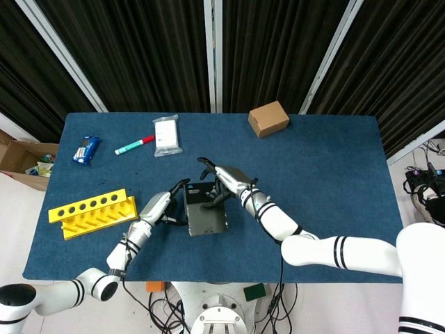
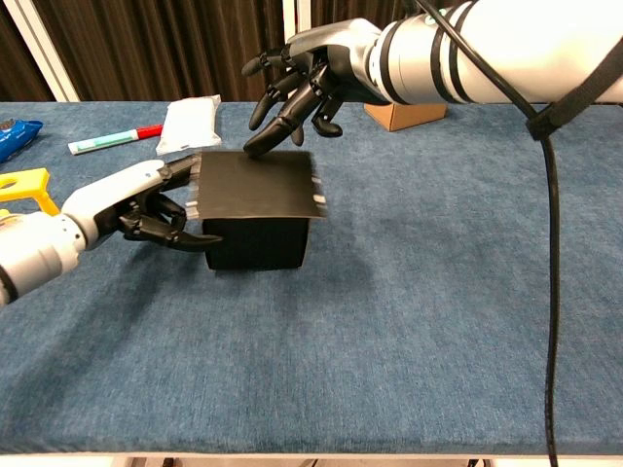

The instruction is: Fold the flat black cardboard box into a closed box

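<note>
1. Two hands work at the black cardboard box, which stands near the middle of the blue table, its top flap tilted above it, not yet closed.
2. From the box's left side, the left hand grips it, fingers curled against the side wall and the flap's edge.
3. Above the box's far edge, the right hand hangs with fingers bent downward and apart, one fingertip touching the flap's rear edge; it holds nothing.
4. Beyond the box lie a white packet and a red-capped marker.
5. Far left of the box sits a yellow rack.
6. Behind the box to the right stands a small brown carton.
</note>
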